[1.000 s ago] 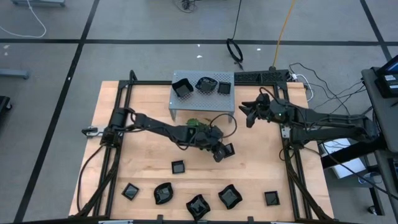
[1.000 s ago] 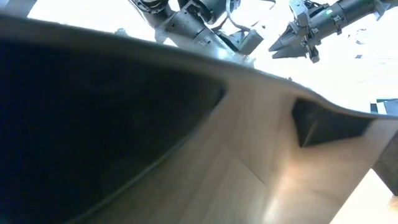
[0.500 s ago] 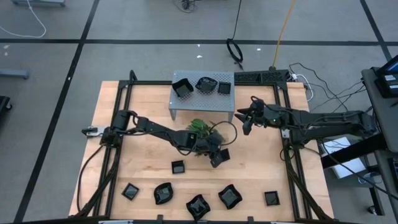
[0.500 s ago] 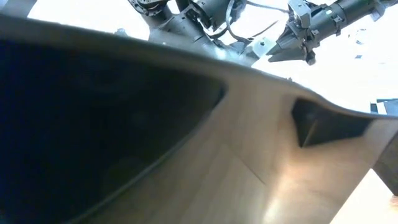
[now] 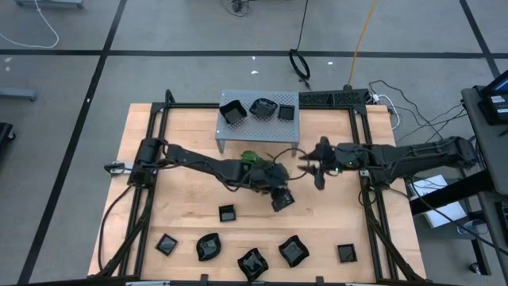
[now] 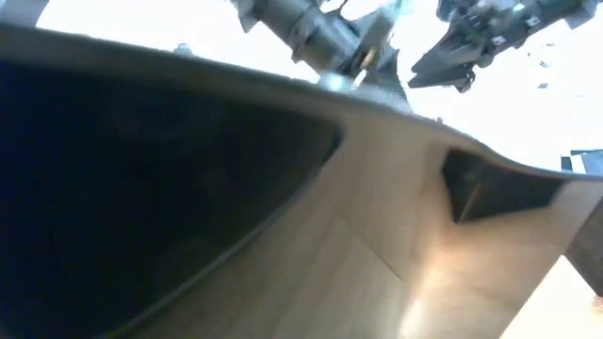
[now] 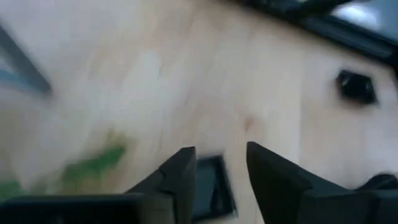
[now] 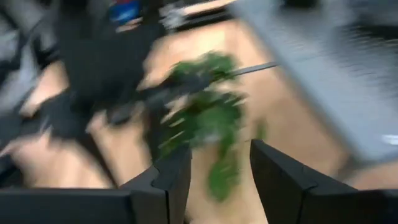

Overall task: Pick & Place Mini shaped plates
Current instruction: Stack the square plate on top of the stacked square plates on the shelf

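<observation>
A small square black plate (image 7: 211, 186) lies on the wooden table just right of the green plant (image 5: 252, 158); it also shows in the high view (image 5: 284, 200). My left gripper (image 7: 217, 163) hovers over it, open, a finger on each side. My right gripper (image 5: 315, 170) hangs open a little to the right of it, facing the plant (image 8: 208, 121) and holding nothing. Three plates (image 5: 232, 113) sit on top of the grey perforated stand (image 5: 262, 131). Several more plates (image 5: 252, 262) lie in a row along the near edge. My left gripper rises over the square plate with its fingers (image 7: 180, 174) beside the plate's edges (image 7: 219, 163). The plate rests flat on the table. Whether the fingers touch it, I cannot tell.
One plate (image 5: 227, 212) lies alone left of the left gripper, and another (image 7: 356, 87) shows farther off in the left wrist view. A black frame (image 5: 159, 119) runs around the tabletop. A large dark shape (image 6: 151, 188) close to the low camera hides most of that view.
My right gripper has moved from beside the stand toward the near edge and down, closing in on the plant and the left gripper. My left gripper has risen slightly, and the square plate still lies under it.
</observation>
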You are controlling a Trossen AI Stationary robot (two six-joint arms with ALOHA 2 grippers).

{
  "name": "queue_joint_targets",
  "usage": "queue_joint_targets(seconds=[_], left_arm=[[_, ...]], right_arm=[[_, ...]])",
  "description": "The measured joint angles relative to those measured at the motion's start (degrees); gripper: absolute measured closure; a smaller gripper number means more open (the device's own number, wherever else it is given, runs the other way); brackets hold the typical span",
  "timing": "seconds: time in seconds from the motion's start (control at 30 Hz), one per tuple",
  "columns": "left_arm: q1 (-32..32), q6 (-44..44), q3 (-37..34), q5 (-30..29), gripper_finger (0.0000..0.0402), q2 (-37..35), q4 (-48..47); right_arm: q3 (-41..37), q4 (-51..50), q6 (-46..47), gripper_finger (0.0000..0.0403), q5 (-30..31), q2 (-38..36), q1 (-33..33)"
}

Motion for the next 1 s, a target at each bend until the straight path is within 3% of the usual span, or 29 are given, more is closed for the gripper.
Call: queue_joint_targets(seconds=[0.07, 0.27, 0.63, 0.73, 0.87, 1.0], left_arm=[[0.1, 3.0, 0.8, -1.2, 0.0242, -2.2, -3.4], [0.8, 6.5, 1.6, -2.8, 0.0225, -9.8, -7.4], [2.2, 5.1, 1.6, -3.3, 0.0224, -25.3, -13.3], [2.2, 4.7, 1.6, -3.7, 0.0224, -28.7, -13.4], [2.1, 4.6, 1.6, -3.9, 0.0224, -31.9, -13.3], [2.0, 3.4, 1.6, -4.1, 0.0224, -34.3, -13.0]], right_arm=[[0.0, -0.9, -1.4, 0.0248, -2.6, 0.2, 1.8], [0.1, -2.3, -5.0, 0.0254, -2.6, 3.5, 6.4], [0.0, -0.8, -19.4, 0.0257, -9.9, 21.0, 12.2], [0.0, 1.4, -24.8, 0.0258, -9.5, 25.4, 13.4], [0.0, 6.0, -31.5, 0.0259, -4.5, 30.2, 14.6], [0.0, 10.5, -33.4, 0.0259, -3.7, 34.4, 14.6]])
